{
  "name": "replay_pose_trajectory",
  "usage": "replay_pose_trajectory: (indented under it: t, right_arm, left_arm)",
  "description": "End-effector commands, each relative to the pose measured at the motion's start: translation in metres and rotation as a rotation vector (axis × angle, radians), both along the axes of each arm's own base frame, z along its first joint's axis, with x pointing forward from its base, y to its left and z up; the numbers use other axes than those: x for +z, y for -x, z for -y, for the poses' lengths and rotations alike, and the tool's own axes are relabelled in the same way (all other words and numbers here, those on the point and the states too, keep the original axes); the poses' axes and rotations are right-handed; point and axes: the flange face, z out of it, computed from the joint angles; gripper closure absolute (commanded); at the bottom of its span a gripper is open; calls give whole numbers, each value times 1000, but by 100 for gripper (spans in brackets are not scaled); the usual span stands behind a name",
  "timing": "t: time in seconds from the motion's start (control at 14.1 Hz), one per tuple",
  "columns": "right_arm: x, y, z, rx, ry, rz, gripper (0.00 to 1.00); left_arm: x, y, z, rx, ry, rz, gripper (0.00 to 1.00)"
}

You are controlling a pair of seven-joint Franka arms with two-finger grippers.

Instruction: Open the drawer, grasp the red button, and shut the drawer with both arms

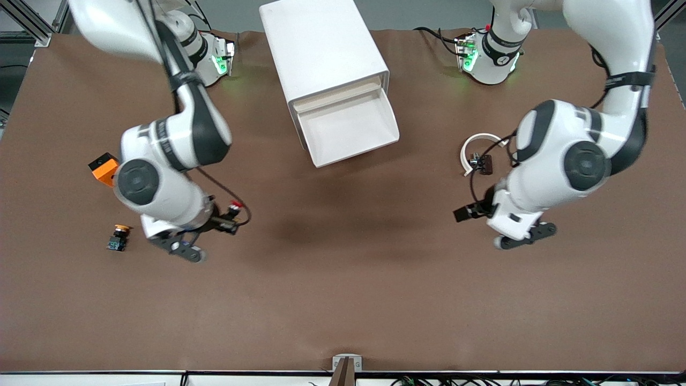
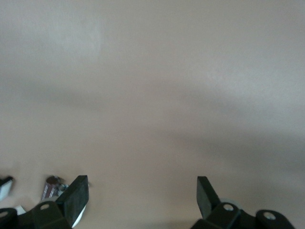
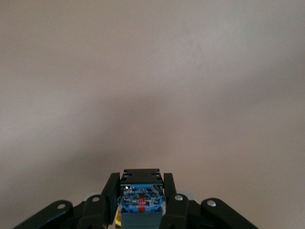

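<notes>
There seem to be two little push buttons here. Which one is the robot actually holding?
The red-capped button, clamped in the right gripper above the table. The orange-yellow-capped button stands free on the table, toward the right arm's end, beside that gripper.

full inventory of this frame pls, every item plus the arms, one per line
drawer unit: 1, white, middle of the table near the bases, drawer pulled open, nothing visible inside
button: 1, red cap, black body, blue base, held in the right pincer
second pushbutton: 1, orange-yellow cap, on the table toward the right arm's end
cube: 1, orange, same end, partly hidden by the right arm
curved part: 1, white, toward the left arm's end, small dark piece beside it
table: 1, brown
right pincer: shut on the button, above the table
left pincer: open, empty, over bare table
</notes>
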Motion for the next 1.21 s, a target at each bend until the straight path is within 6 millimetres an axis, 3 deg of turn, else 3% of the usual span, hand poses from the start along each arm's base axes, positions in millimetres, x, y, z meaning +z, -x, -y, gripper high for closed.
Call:
replay_pose_trajectory:
  t: [0.0,0.21,0.43,0.92,1.14]
  right_arm:
    - [-27,-6,68,119,-4,33,100]
    - [-54,-13,122,177,3,28,100]
    - [-82,-7,153,213,60,43,100]
    - [-153,2,238,282,102,79,100]
    - [-169,5,258,279,93,67,100]
  left_arm:
    - [-14,32,49,12,-82,7,0]
    - [-25,60,95,-11,-84,16,0]
    - [-39,79,128,-10,-30,60,0]
    - [-79,132,178,-66,50,84,0]
    - [-86,147,195,-48,73,50,0]
